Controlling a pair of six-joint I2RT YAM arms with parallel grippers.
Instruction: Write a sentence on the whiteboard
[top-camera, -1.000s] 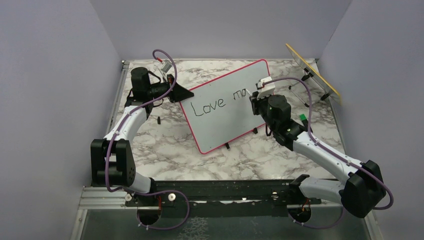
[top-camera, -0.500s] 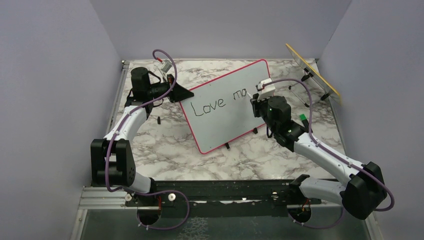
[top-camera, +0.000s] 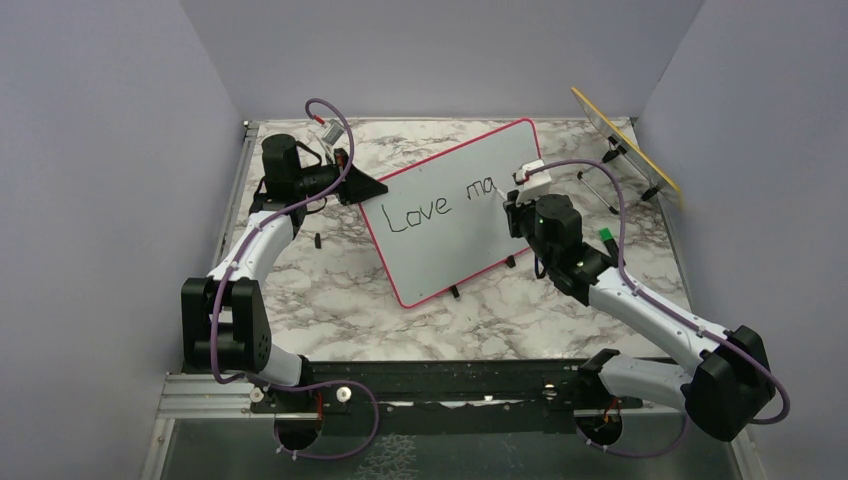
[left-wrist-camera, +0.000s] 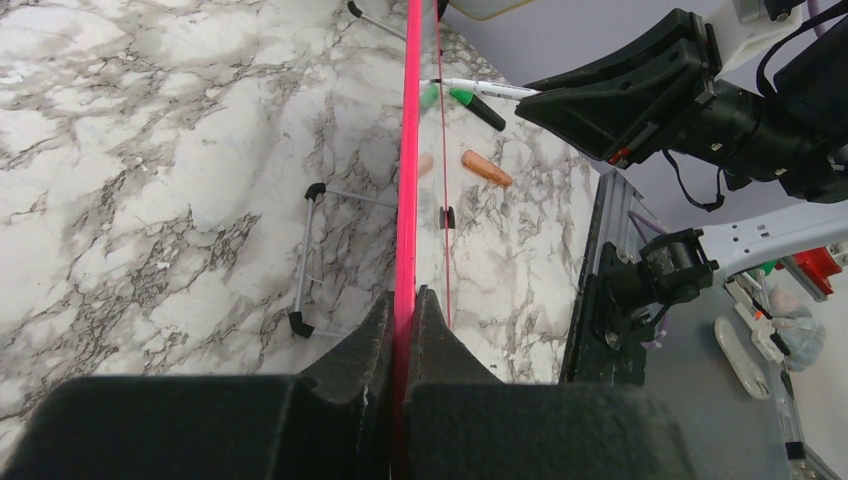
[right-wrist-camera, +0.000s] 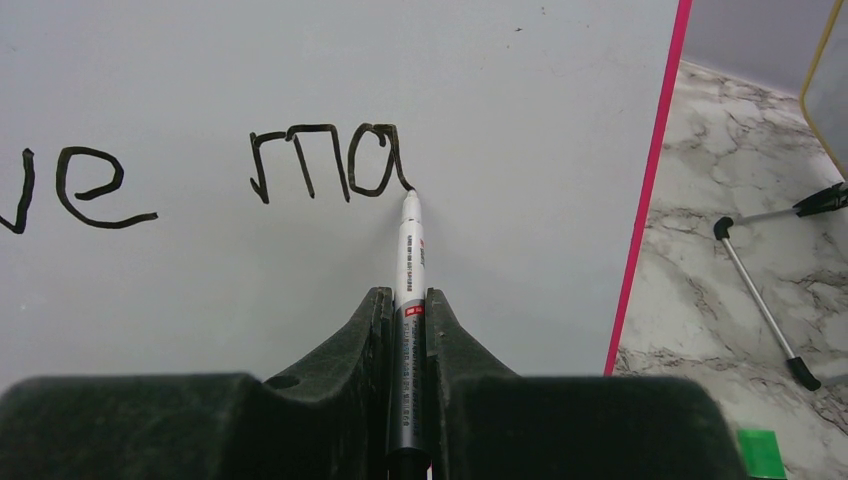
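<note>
The top view shows the whiteboard (top-camera: 450, 250) propped aslant mid-surface (top-camera: 330, 300), its black sentence (top-camera: 418, 213) reading "Love ma". Only the left wrist view shows the left fingers (left-wrist-camera: 383, 325) pinched shut on its thin pink frame, and an orange cap (left-wrist-camera: 487, 168) on veined marble. The right wrist view shows the right fingers (right-wrist-camera: 375, 325) clamped on a slim white marker (right-wrist-camera: 411, 250), tip at the "a"; its print is illegible.

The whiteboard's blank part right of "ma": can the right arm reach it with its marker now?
Probably yes. The marker in the right tool touches the whiteboard beside the "a", and nothing covers the bare stretch up to the frame.
</note>
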